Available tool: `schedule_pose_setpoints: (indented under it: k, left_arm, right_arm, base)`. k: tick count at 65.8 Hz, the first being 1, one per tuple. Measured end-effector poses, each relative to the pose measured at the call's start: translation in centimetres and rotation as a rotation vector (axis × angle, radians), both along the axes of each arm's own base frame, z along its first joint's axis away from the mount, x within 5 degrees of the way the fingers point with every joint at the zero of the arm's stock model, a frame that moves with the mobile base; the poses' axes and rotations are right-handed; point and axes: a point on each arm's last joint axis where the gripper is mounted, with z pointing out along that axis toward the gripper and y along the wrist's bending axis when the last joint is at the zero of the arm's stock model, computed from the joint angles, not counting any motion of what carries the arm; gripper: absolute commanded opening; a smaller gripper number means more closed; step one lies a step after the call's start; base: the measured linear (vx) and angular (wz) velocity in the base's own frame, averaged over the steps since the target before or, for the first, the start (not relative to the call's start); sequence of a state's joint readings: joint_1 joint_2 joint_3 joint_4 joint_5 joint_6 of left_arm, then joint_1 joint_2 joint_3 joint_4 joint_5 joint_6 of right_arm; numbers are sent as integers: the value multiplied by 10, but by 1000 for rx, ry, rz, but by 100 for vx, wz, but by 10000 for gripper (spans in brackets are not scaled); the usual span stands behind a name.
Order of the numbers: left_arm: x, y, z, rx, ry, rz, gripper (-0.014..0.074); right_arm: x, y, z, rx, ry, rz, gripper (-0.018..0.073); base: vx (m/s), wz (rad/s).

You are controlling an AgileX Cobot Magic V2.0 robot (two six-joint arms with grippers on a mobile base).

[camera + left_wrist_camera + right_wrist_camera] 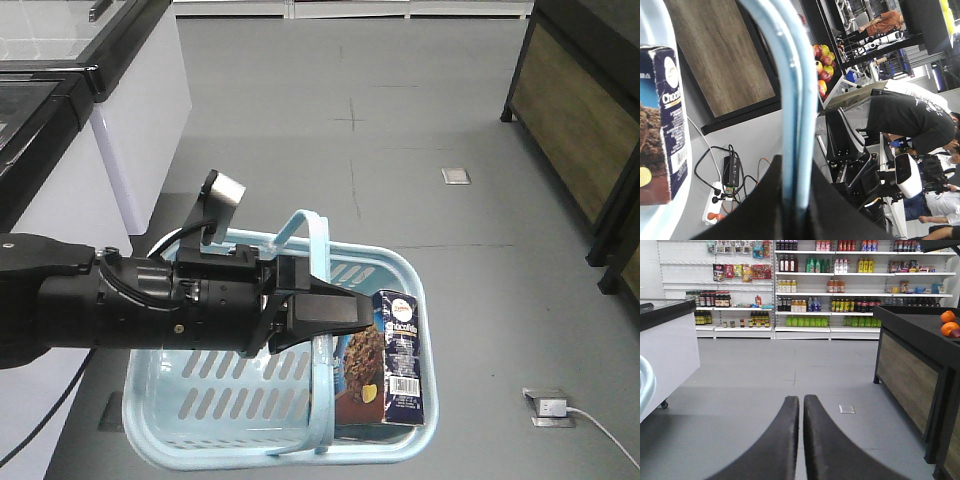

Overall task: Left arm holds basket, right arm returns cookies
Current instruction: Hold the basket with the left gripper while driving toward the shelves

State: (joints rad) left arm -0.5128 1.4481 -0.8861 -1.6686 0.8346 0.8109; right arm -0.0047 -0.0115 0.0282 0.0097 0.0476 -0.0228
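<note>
The basket (150, 420), pale blue and slotted, is hanging above the grey shop floor. My left arm (110, 305) is reaching over the basket from its left side. My left gripper (340, 318) is clamping narrowly on the basket's hoop handle (318, 250), which is running between the jaws in the left wrist view. The cookies (398, 360), a navy carton, are standing upright inside the basket against its right wall, with nothing gripping them. My right gripper (801, 440) is empty, jaws nearly together, pointing towards distant shelves. A pale blue sliver at the left edge of that view may be the basket. I judge the holding step done and the return not yet begun. Next I am needing to open the right jaws, reach into the basket beside the handle, and grip the carton's narrow sides.
</note>
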Motion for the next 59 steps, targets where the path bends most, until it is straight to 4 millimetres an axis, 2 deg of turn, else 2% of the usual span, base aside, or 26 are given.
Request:
schedule_pose_setpoints:
  k: [28, 59]
  left_arm:
    - [0, 0, 0, 0, 0, -2, -3]
    - [0, 0, 0, 1, -1, 0, -3]
  right_arm:
    - [0, 0, 0, 0, 0, 0, -11]
    - [0, 0, 0, 0, 0, 0, -11]
  base:
    - [5, -1]
    - [24, 9]
